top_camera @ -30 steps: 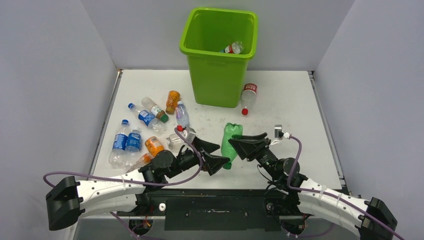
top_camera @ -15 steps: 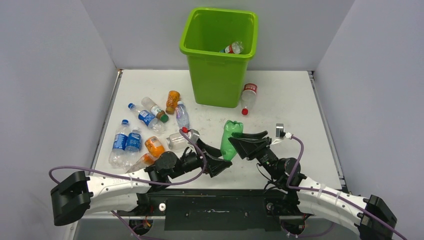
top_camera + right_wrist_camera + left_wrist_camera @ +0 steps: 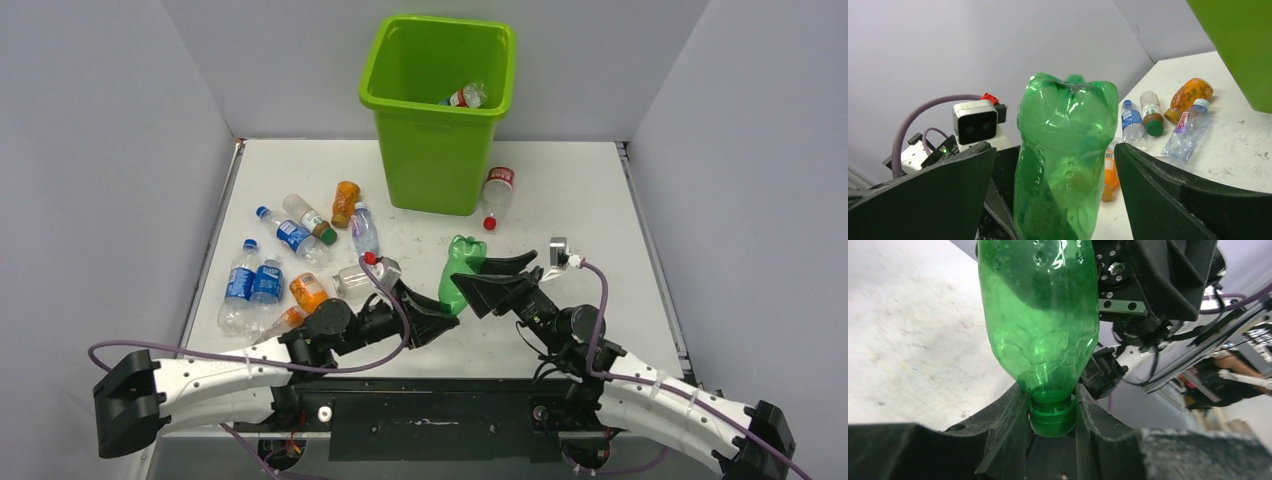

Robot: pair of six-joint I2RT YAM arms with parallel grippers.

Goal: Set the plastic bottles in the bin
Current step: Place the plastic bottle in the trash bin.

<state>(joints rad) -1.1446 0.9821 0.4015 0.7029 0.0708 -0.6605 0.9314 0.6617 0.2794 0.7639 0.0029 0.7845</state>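
A white, scuffed table [image 3: 580, 200] fills the middle of the top view. Plain pale grey panels enclose it: the nine o'clock wall [image 3: 100, 150], the twelve o'clock wall [image 3: 620, 60], the three o'clock wall [image 3: 760, 150]. Light falls evenly; shadows are faint.

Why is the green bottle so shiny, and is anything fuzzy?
Left wrist view: white glints of light sit on the clear green plastic bottle, and the background behind it is fuzzy. Right wrist view: pale streaks shine on the same bottle. Top external view: even light, faint shadows, everything sharp.
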